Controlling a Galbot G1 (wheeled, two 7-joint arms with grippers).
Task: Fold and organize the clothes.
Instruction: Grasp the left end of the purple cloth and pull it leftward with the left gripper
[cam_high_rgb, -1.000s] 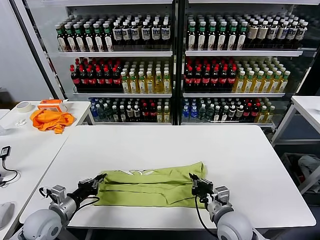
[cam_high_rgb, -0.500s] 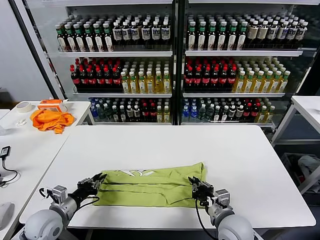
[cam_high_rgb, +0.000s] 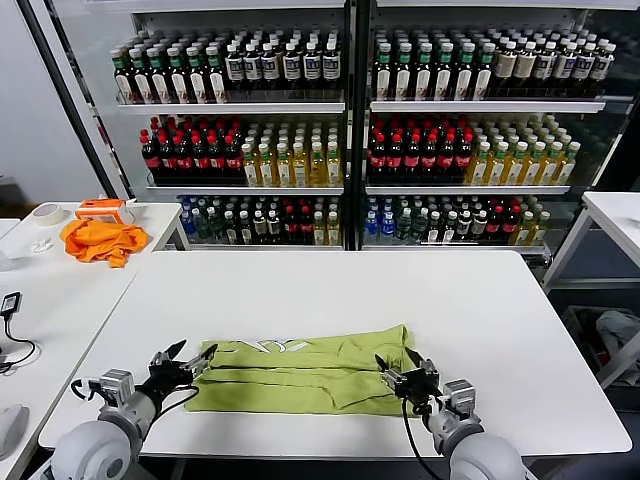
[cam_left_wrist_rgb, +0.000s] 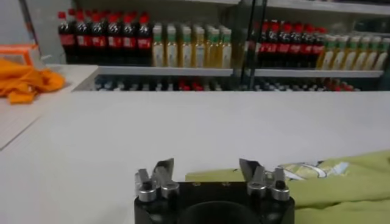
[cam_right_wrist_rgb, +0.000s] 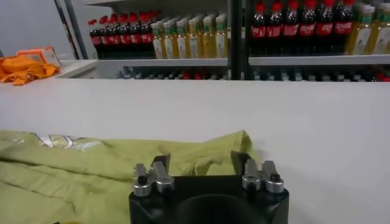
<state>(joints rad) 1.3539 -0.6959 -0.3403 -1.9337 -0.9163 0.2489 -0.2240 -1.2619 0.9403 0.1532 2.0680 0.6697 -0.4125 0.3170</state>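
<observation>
The lime T-shirt (cam_high_rgb: 300, 372) lies folded into a long band across the near part of the white table (cam_high_rgb: 330, 290). It also shows in the left wrist view (cam_left_wrist_rgb: 329, 182) and the right wrist view (cam_right_wrist_rgb: 79, 170). My left gripper (cam_high_rgb: 188, 355) is open at the shirt's left end, empty; in its wrist view the gripper (cam_left_wrist_rgb: 207, 170) frames the shirt's edge. My right gripper (cam_high_rgb: 398, 364) is open at the shirt's right end, empty, its fingers over the cloth in the right wrist view (cam_right_wrist_rgb: 201, 163).
A bright orange cloth (cam_high_rgb: 100, 240) and a tape roll (cam_high_rgb: 46, 213) lie on a side table at the far left. Glass-door shelves of bottles (cam_high_rgb: 340, 130) stand behind the table. Another white table (cam_high_rgb: 615, 215) is at the right.
Both grippers have opened and let go of the shirt's ends, drawing slightly apart. The shirt lies flatter on the table.
</observation>
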